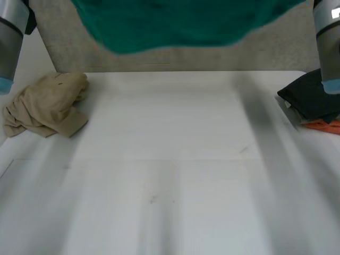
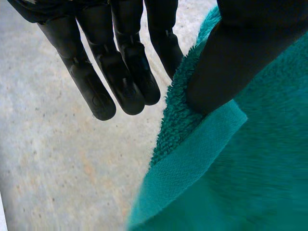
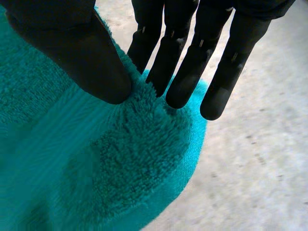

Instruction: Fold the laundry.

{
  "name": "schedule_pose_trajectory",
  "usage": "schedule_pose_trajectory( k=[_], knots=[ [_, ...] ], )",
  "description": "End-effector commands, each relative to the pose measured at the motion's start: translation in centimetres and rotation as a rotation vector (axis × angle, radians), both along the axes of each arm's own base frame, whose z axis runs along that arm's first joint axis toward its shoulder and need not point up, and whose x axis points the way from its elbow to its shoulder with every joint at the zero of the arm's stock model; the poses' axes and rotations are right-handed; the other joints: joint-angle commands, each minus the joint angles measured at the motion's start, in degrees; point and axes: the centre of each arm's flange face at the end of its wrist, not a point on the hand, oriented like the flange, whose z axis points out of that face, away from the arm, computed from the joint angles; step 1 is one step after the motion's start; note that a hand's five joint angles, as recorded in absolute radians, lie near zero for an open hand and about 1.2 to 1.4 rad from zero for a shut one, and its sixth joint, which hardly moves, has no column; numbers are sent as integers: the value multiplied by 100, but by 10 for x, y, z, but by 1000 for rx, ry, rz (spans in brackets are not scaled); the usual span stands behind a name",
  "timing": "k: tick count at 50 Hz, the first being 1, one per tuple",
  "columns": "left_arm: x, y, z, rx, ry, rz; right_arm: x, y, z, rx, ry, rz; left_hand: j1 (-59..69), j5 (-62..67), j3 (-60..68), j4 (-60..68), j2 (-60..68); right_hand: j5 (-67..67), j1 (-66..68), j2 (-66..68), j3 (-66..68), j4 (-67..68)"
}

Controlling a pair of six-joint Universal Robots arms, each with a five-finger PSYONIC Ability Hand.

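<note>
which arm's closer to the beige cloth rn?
Left. The left arm is right beside the beige cloth; the right arm is across the table, by the dark pile.

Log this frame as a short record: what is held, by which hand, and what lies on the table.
held item: teal towel, lifted off the white table
left hand: thumb and fingers pinch the towel's hemmed edge
right hand: thumb and fingers pinch a towel corner
table, left side: beige garment, crumpled
table, right edge: dark garment and orange item
folding: not yet started
</note>
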Motion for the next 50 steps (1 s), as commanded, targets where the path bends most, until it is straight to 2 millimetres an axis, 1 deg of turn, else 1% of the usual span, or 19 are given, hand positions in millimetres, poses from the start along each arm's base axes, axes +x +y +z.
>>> schedule_pose_trajectory(
  k=[1, 3, 4, 6, 7, 11, 14, 18, 19, 20, 21, 23, 26, 29, 33, 40, 43, 44, 50],
  knots=[
    [12, 9, -105, 368, -126, -15, 0, 9, -89, 326, 169, 73, 1438, 1488, 1159, 1126, 1137, 1304, 1565, 1268, 1197, 1147],
    [13, 15, -130, 440, -156, -18, -1, 12, -115, 400, 211, 89, 1438, 1488, 1159, 1126, 1137, 1304, 1565, 1268, 1197, 1147],
    [13, 23, -155, 504, -192, -20, -2, 16, -141, 477, 253, 97, 1438, 1488, 1159, 1126, 1137, 1304, 1565, 1268, 1197, 1147],
    [13, 31, -180, 563, -231, -24, -2, 22, -167, 549, 300, 107, 1438, 1488, 1159, 1126, 1137, 1304, 1565, 1268, 1197, 1147],
    [14, 38, -204, 616, -275, -27, -4, 29, -193, 621, 351, 109, 1438, 1488, 1159, 1126, 1137, 1304, 1565, 1268, 1197, 1147],
    [17, 55, -250, 700, -387, -25, -8, 47, -245, 758, 499, 95, 1438, 1488, 1159, 1126, 1137, 1304, 1565, 1268, 1197, 1147],
    [22, 62, -270, 737, -460, -12, -14, 57, -265, 815, 591, 85, 1438, 1488, 1159, 1126, 1137, 1304, 1565, 1268, 1197, 1147],
    [30, 68, -275, 779, -518, 14, -19, 62, -269, 865, 606, 73, 1438, 1488, 1159, 1126, 1137, 1304, 1565, 1268, 1197, 1147],
    [31, 69, -273, 780, -523, 19, -19, 62, -268, 868, 601, 71, 1073, 1124, 794, 761, 773, 1302, 1562, 1266, 1195, 1144],
    [31, 70, -270, 779, -529, 21, -19, 63, -268, 875, 595, 70, 520, 571, 241, 208, 220, 419, 680, 383, 313, 262],
    [31, 72, -263, 771, -532, 27, -19, 65, -262, 878, 579, 68, -1151, -1100, -1430, -1463, -1451, -872, -611, -908, -979, -1029],
    [31, 75, -255, 760, -531, 28, -19, 67, -254, 880, 563, 64, -2742, -2691, -3021, -3054, -3042, -1571, -1311, -1607, -1678, -1728],
    [27, 86, -240, 727, -534, 22, -22, 73, -235, 890, 527, 57, -3588, -3537, -3867, -3900, -3888, -3807, -3547, -3843, -3914, -3965],
    [21, 97, -231, 703, -536, 6, -24, 81, -217, 903, 499, 61, -4210, -4160, -4490, -4522, -4511, -3912, -3652, -3949, -4019, -4070],
    [12, 114, -231, 705, -555, -24, -27, 89, -205, 956, 469, 63, -4313, -4262, -4592, -4625, -4613, -4180, -3920, -4217, -4287, -4338],
    [-17, 143, -248, 722, -616, -86, -30, 96, -202, 1060, 453, 37, -4665, -4615, -4945, -4977, -4966, -4416, -4156, -4453, -4523, -4574],
    [-24, 138, -253, 704, -625, -59, -29, 94, -205, 1072, 451, -4, -4666, -4616, -4946, -4978, -4967, -4836, -4576, -4873, -4943, -4994],
    [-25, 129, -258, 692, -631, -18, -30, 92, -205, 1067, 444, -31, -4650, -4599, -4929, -4962, -4950, -5071, -4811, -5107, -5178, -5228],
    [-12, 97, -277, 677, -698, 177, -34, 75, -203, 1031, 396, -100, -4230, -4180, -4510, -4542, -4531, -5696, -5435, -5732, -5803, -5853]
  ],
)
